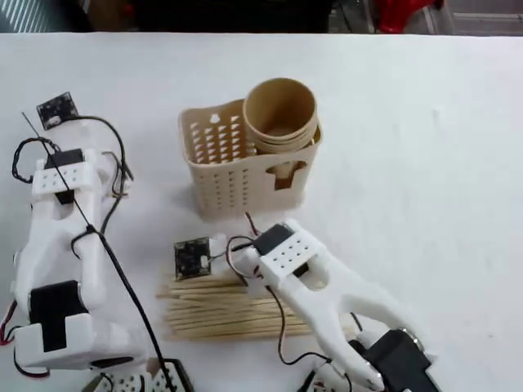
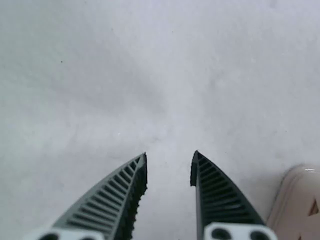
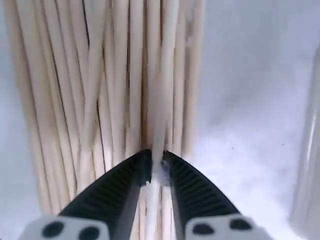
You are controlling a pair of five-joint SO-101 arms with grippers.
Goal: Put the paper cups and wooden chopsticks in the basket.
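White tabletop (image 1: 425,163) fills nearly the whole high view, with a dark strip of room along the top edge and a red object (image 1: 400,12) at the upper right. A cream perforated basket (image 1: 237,175) stands upright just above the centre of the frame, and a nested stack of brown paper cups (image 1: 282,114) sits inside its right end, mouths up, with their rims rising above the basket wall. Below the basket, in the lower centre, the wooden chopsticks (image 1: 221,314) lie flat on the table in a loose bundle running left to right, apart from the basket. The right arm (image 1: 327,294) comes in from the lower right corner and ends over the bundle's upper edge. In its wrist view the right gripper (image 3: 157,162) has its dark ribbed jaws drawn almost together, pinching one or two sticks between the tips while the rest of the bundle (image 3: 110,75) lies fanned out beyond them. The left arm (image 1: 61,237) runs along the left side of the frame, well apart from both basket and chopsticks. Its wrist view shows the left gripper (image 2: 169,167) over bare table, jaws parted with a moderate gap and nothing between them, and a corner of the basket (image 2: 300,205) just beside one jaw.
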